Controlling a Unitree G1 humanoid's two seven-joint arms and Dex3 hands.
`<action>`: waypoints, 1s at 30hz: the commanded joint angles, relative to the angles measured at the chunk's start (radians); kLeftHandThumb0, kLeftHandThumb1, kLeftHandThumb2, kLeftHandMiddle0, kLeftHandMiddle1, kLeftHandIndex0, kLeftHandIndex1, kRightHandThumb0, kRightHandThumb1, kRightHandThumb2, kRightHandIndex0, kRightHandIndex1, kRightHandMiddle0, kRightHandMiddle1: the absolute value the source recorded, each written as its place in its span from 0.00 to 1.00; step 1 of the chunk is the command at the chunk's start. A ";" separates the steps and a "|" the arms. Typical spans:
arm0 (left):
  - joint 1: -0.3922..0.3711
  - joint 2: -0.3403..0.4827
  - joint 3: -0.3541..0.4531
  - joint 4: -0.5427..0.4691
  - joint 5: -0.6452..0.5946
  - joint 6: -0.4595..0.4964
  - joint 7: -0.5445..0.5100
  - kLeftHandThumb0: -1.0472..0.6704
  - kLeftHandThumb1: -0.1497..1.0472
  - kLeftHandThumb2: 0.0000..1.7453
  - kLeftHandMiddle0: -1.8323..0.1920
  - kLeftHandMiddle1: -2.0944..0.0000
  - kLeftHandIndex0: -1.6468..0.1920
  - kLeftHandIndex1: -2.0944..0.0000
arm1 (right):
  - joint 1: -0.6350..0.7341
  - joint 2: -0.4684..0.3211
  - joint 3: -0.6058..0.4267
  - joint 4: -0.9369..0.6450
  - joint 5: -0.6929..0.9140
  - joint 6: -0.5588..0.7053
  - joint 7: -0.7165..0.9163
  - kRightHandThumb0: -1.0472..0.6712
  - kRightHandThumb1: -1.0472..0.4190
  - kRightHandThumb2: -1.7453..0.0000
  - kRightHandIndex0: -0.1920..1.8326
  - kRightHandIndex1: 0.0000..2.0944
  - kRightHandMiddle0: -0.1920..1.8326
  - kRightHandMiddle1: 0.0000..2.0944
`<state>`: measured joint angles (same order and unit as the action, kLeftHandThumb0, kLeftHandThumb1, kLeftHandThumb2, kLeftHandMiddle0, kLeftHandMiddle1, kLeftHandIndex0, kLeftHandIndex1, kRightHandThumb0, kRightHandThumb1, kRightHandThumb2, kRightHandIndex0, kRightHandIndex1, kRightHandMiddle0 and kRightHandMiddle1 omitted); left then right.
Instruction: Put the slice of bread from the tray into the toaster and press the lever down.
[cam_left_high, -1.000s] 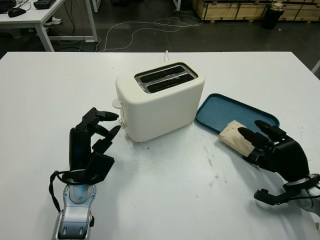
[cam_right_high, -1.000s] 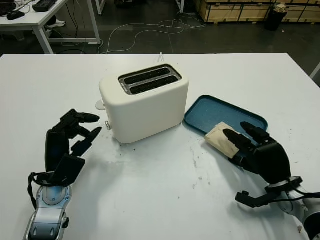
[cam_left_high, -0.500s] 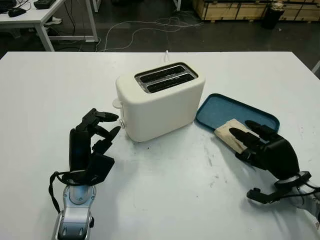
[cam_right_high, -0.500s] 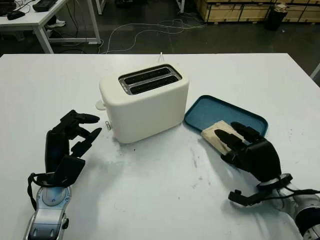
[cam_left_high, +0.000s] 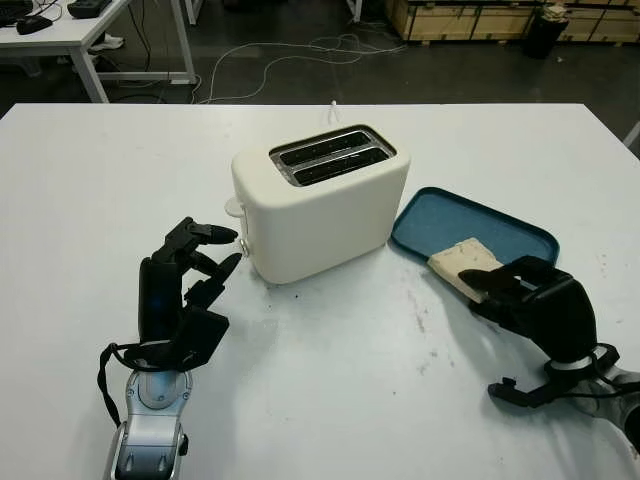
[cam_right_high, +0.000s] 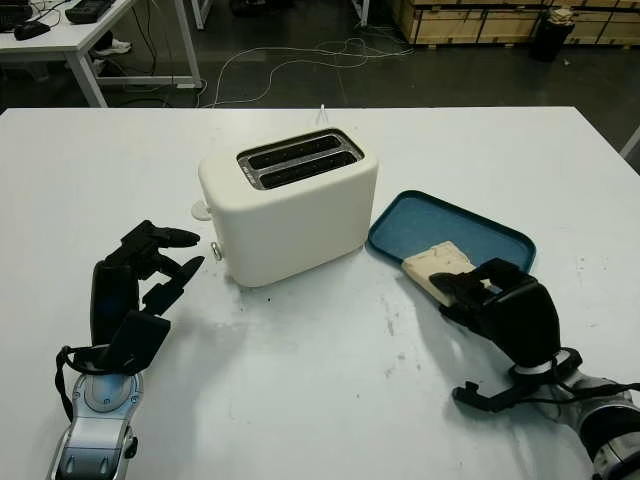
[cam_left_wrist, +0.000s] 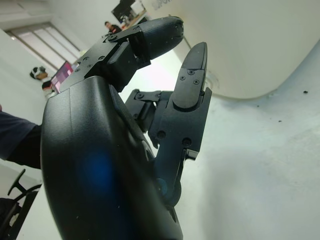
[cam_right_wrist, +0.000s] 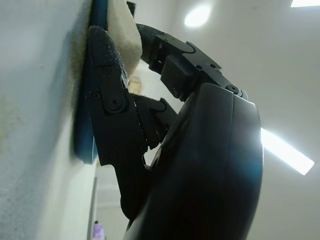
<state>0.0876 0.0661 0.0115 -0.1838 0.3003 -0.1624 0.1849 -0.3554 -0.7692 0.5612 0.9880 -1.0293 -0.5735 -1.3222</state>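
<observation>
The cream toaster (cam_left_high: 320, 205) stands mid-table with both slots empty and its lever (cam_left_high: 233, 207) up on the left end. A pale slice of bread (cam_left_high: 460, 260) lies on the near edge of the blue tray (cam_left_high: 500, 225), to the toaster's right. My right hand (cam_left_high: 492, 286) is at the slice's near end, fingers curled over it. In the right wrist view the bread (cam_right_wrist: 125, 35) sits between thumb (cam_right_wrist: 107, 70) and fingers. My left hand (cam_left_high: 205, 255) is nearly closed, held upright on the table just left of the toaster.
The white table (cam_left_high: 330, 380) has bare room in front of the toaster. The toaster's white cord (cam_left_high: 332, 105) runs off the far edge. Beyond it are a dark floor with cables and another table (cam_left_high: 90, 30) at the far left.
My right hand slid left along the tray and its fingers curled down onto the bread's near end, uncovering more of the slice. The left hand has not moved.
</observation>
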 joint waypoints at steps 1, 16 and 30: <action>0.003 0.009 -0.002 -0.007 0.005 -0.015 -0.002 0.48 0.89 0.08 0.58 0.22 0.57 0.50 | -0.003 0.010 0.011 0.007 -0.011 0.014 -0.016 0.27 0.09 0.88 0.50 0.68 0.46 0.63; 0.006 0.007 -0.004 -0.006 0.002 -0.015 -0.005 0.48 0.89 0.08 0.58 0.23 0.57 0.51 | -0.095 -0.075 -0.084 -0.127 0.056 -0.050 -0.029 0.28 0.09 0.87 0.46 0.81 0.40 0.76; 0.011 0.003 -0.007 -0.005 0.006 -0.013 0.002 0.48 0.89 0.08 0.58 0.23 0.57 0.51 | -0.374 -0.118 -0.289 -0.146 0.323 -0.321 0.470 0.31 0.09 0.89 0.48 0.83 0.46 0.66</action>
<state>0.0930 0.0659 0.0085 -0.1837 0.2991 -0.1630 0.1833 -0.6909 -0.8956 0.2908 0.8057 -0.7579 -0.8576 -0.9063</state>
